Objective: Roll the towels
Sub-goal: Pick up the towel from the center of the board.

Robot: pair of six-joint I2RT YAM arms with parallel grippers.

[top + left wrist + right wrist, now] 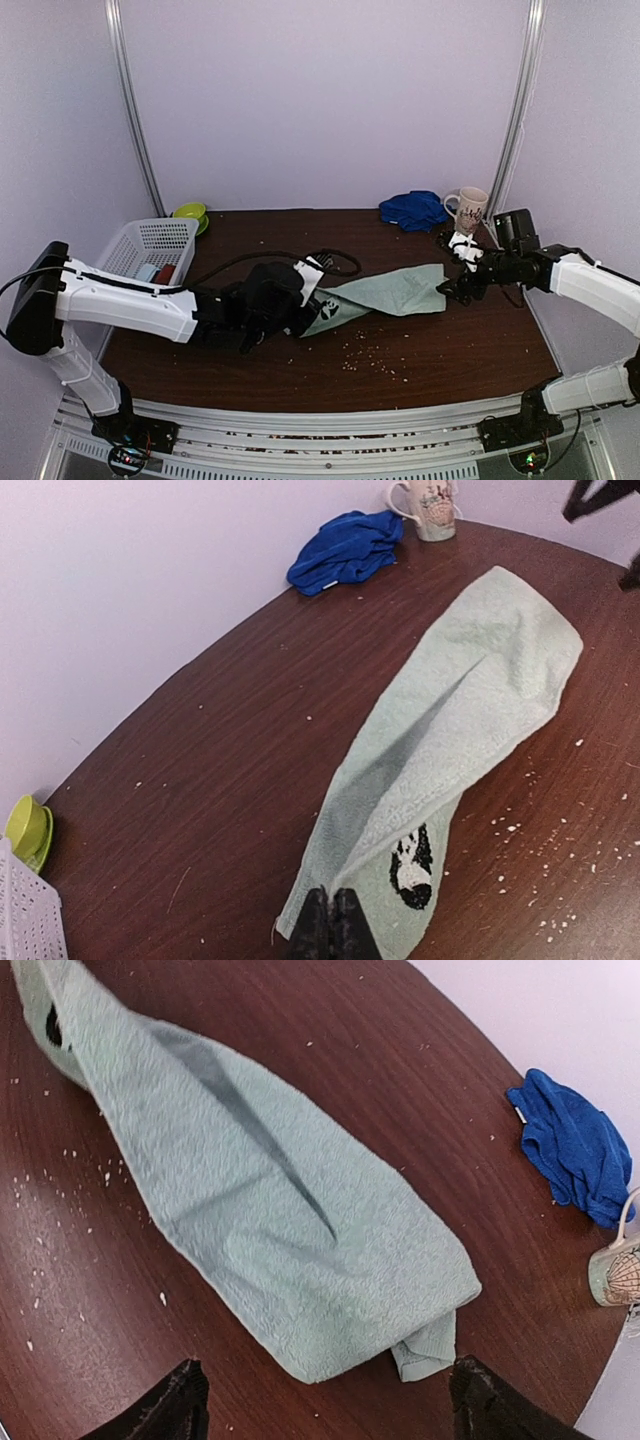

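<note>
The pale mint-green towel (pixel 385 293) lies stretched across the middle of the dark table, folded lengthwise, with a black-and-white print near its left end (pixel 410 865). My left gripper (pixel 331 925) is shut on that left end, pinching its edge. My right gripper (pixel 325 1400) is open just off the towel's right end (pixel 300 1250), fingers wide on either side, not touching it. The royal blue towel (pixel 412 209) lies crumpled at the back right; it also shows in the left wrist view (pixel 345 548) and the right wrist view (pixel 575 1148).
A white patterned mug (pixel 469 207) stands next to the blue towel. A white basket (pixel 150 250) with items sits at the left, a green bowl (pixel 190 213) behind it. A black cable (pixel 335 262) loops behind the left gripper. Pale crumbs (pixel 365 355) scatter the table's front.
</note>
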